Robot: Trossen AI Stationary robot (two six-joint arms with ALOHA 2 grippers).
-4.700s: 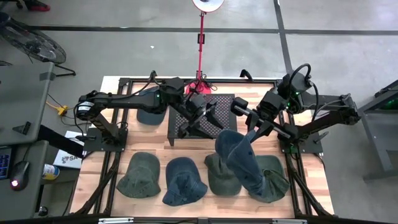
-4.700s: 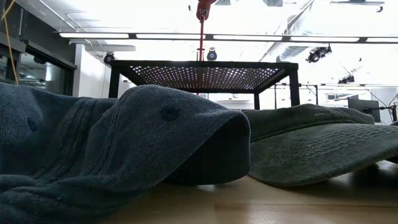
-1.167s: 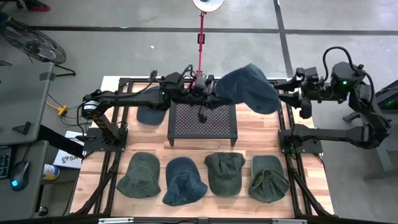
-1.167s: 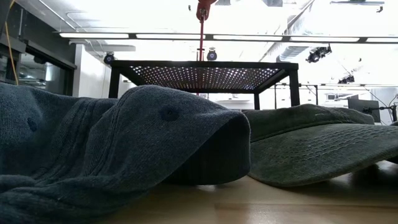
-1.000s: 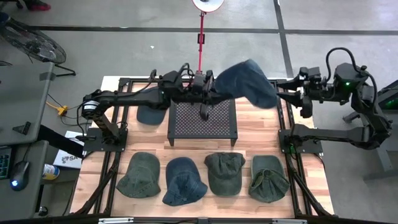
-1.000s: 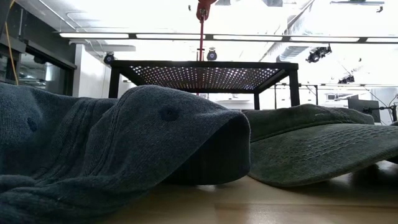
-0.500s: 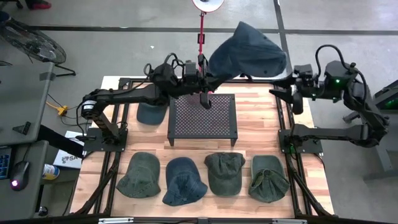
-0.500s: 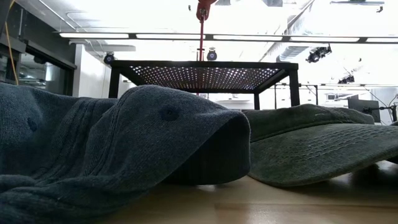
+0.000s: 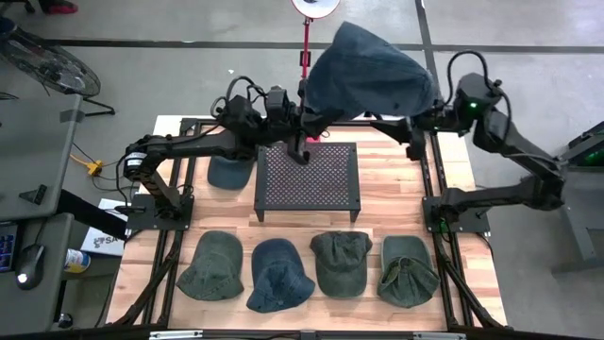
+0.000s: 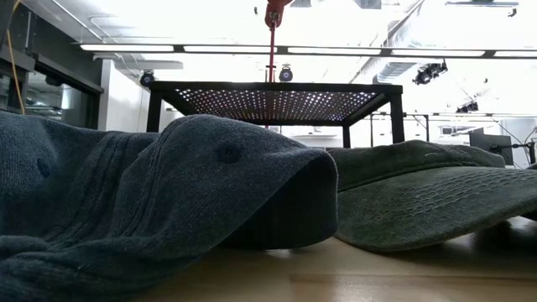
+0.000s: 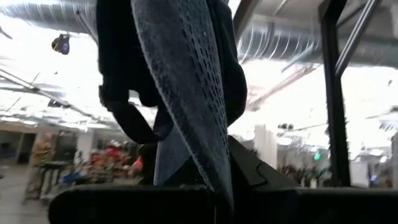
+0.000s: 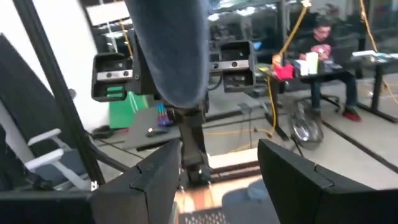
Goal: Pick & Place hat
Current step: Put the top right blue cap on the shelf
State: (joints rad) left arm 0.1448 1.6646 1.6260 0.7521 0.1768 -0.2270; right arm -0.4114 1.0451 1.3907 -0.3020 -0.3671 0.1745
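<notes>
Nearest you, at the table's (image 9: 396, 203) 6 o'clock edge, four caps are lying in a row: a green cap (image 9: 210, 265), a blue cap (image 9: 280, 274), a second green cap (image 9: 341, 262) and a third green cap (image 9: 407, 270). Past them, at the centre, the black perforated stand (image 9: 308, 179) is sitting bare. Another cap (image 9: 227, 174) is lying at 10 o'clock beside it. Farther out at 12 o'clock, your left claw (image 9: 304, 123) is pinching shut on the raised blue denim hat (image 9: 370, 77), which is hanging beside the red pole (image 9: 305, 55). At 2 o'clock your right claw (image 9: 412, 132) is standing half open just beside the hat, gripping nothing.
</notes>
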